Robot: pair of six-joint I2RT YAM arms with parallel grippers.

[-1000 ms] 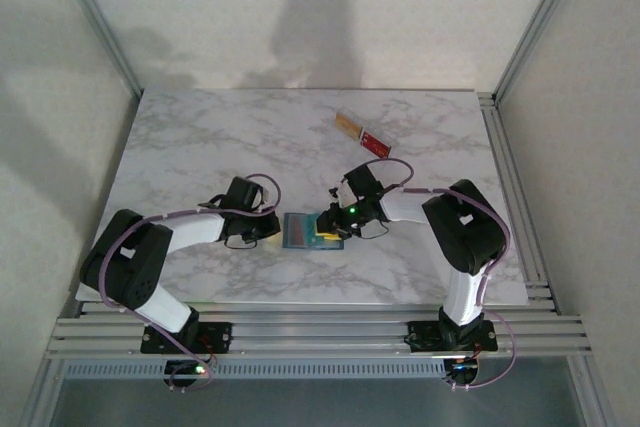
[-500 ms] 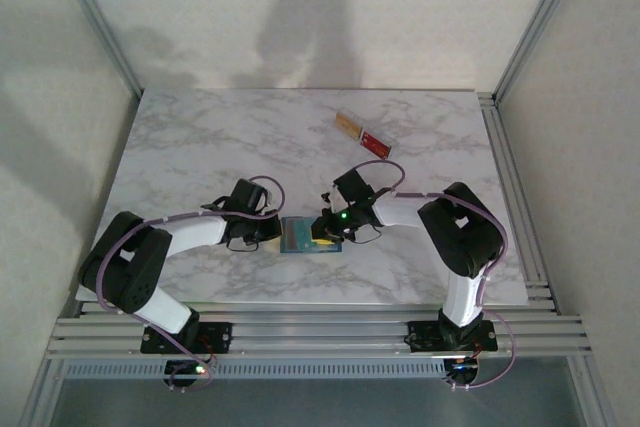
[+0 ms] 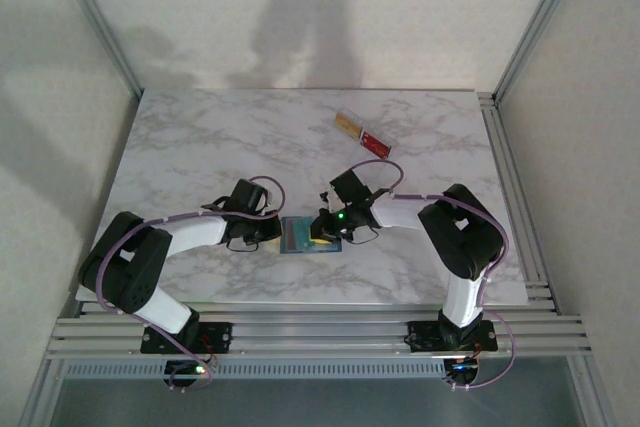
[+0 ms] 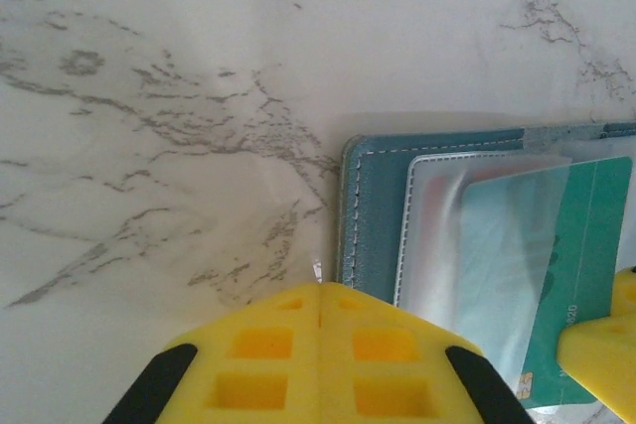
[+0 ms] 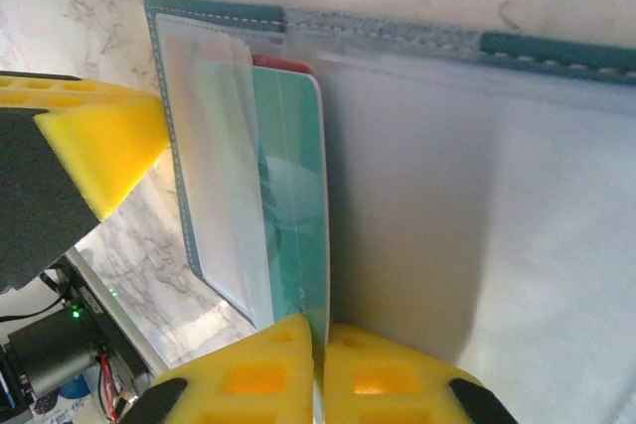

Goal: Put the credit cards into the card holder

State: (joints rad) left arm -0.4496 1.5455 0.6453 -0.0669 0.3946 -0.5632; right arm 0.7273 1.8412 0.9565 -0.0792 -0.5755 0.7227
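By stitched wallet (image 5: pixel 214 15), right gripper (image 5: pixel 320 333) seemingly pinches glossy card (image 5: pixel 293 196)

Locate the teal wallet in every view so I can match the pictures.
Top external: teal wallet at the table's front middle, between left pincer and right pincer.
Left wrist: wallet at lower right, stitched corner near mid-frame.
Right wrist: wallet lying open, stitched edge along top and left.
Shared landmark: the green card under the clear sleeve, in both wrist views.
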